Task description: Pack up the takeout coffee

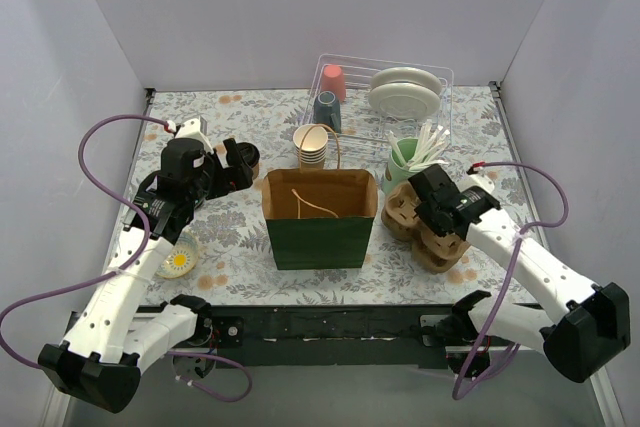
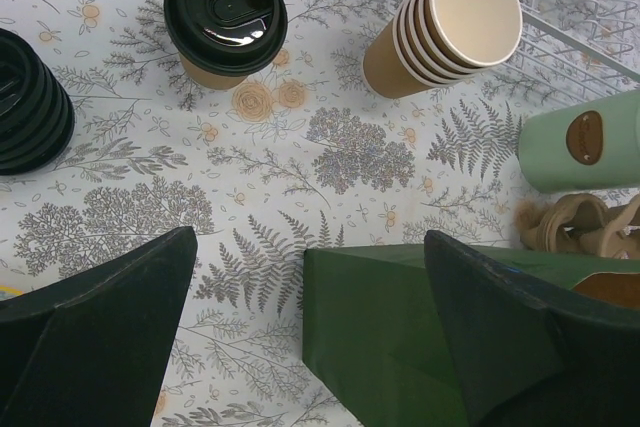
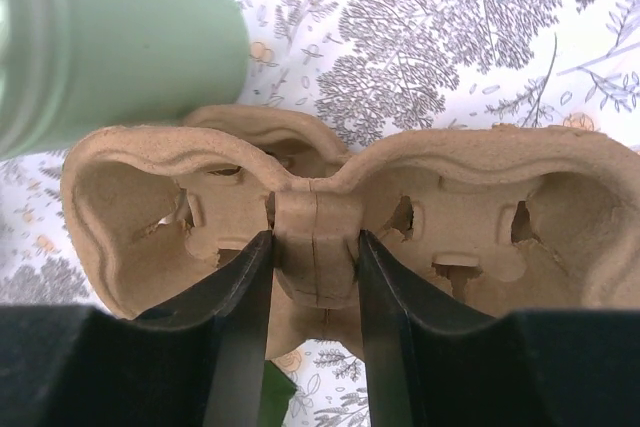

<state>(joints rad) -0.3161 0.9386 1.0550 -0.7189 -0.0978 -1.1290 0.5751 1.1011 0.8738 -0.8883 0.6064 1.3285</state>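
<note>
Well, nearest to me, my right claw (image 3: pixel 314 239) is clamped on the middle ridge of the pulp cup carrier (image 3: pixel 500 197), with one finger pressing on each side. I judge the step is to lift this carrier. So I should keep the hold centred and rise straight, because the mint-green cup (image 3: pixel 110 47) stands just beside its far side and the tray can tilt easily. My left claw (image 2: pixel 308 237) is wide apart and holds nothing; it hangs beside the green paper bag (image 2: pixel 400 337). Farther, the takeout coffee (image 2: pixel 225 17) stands upright on the table, left of the stack of lidless cups (image 2: pixel 450 27) and apart from it. The left wrist view shows the coffee; in the top view it is partly hidden beside my left claw. Only the top view shows the bag's open mouth.
</note>
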